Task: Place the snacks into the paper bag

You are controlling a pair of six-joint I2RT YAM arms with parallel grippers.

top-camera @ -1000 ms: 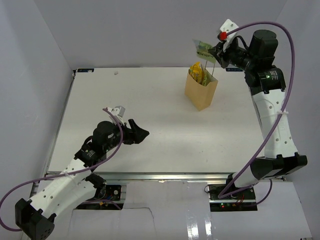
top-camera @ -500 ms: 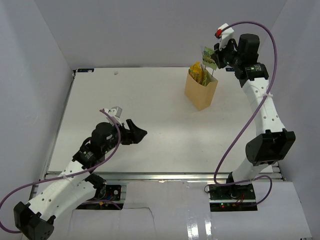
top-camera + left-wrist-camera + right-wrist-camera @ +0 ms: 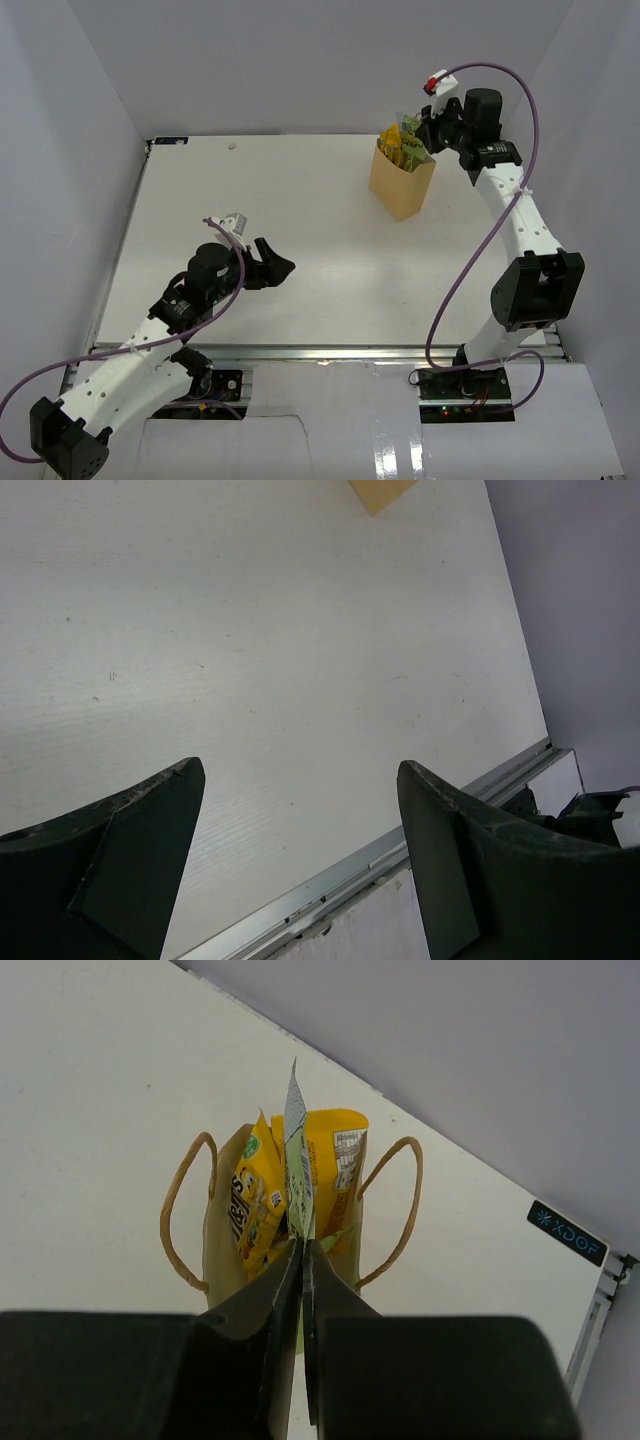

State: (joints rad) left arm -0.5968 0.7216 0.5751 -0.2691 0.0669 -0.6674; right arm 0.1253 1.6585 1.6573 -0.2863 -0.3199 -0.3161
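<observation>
The right end effector (image 3: pixel 421 128) sat at the mouth of the paper bag (image 3: pixel 400 186), its jaws pressed together on a thin packet (image 3: pixel 296 1155). The right wrist camera saw that packet edge-on, a pale sliver with a green tinge, so its face could not be read, nor how far its far end reached into the bag. It stood between two yellow candy packs (image 3: pixel 256 1205) that rose out of the bag; their lower halves were hidden behind the bag's wall. From above, the bag's contents were a small jumble of yellow and green, partly covered by the end effector. The bag's bottom and anything lying deeper in it could not be seen. Both looped handles (image 3: pixel 180 1200) stood out to the sides.

The left end effector (image 3: pixel 274 266) hung low over the near part of the counter (image 3: pixel 280 190), well apart from the bag, its jaws spread wide with nothing between them. Its wrist camera caught only a tan corner of the bag at the top edge.

The counter was white and matt, with a metal rail (image 3: pixel 320 352) along its near edge and plain pale-grey walls (image 3: pixel 250 60) on three sides.
</observation>
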